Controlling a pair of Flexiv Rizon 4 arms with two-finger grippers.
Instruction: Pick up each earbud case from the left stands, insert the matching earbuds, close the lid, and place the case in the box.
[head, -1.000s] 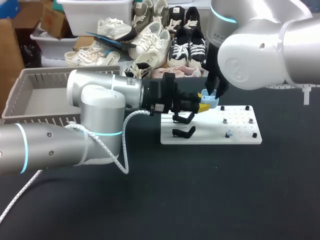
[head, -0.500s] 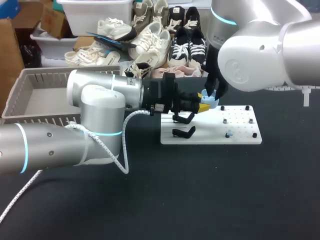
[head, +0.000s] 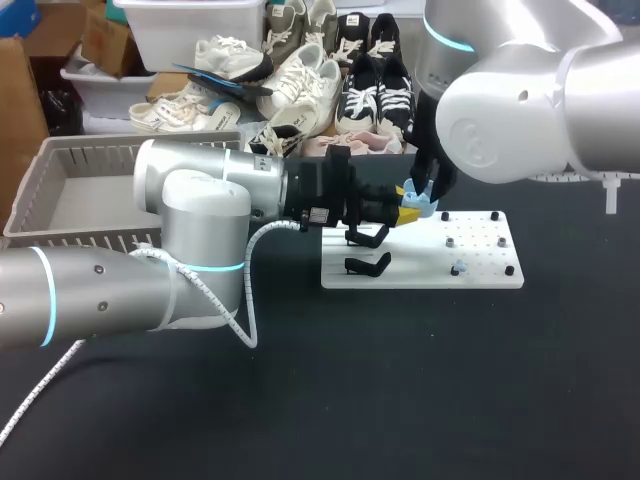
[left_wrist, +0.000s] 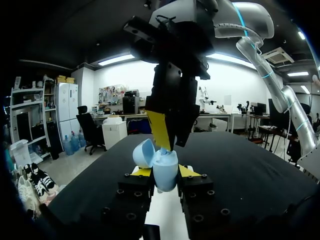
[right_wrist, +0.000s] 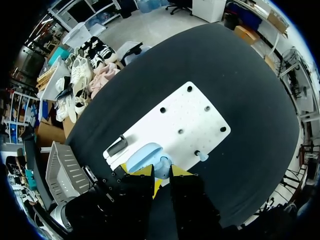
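Left claw is clamping the smooth, egg-shaped pale blue earbud case from both sides, holding it upright over the edge of the flat white pegboard with its rounded lid flipped open. Right claw is hanging right at the case's open mouth, and it's pinching a pale blue earbud. Further out, a tiny blue earbud is sitting on the board, which is lying on the matte black tabletop.
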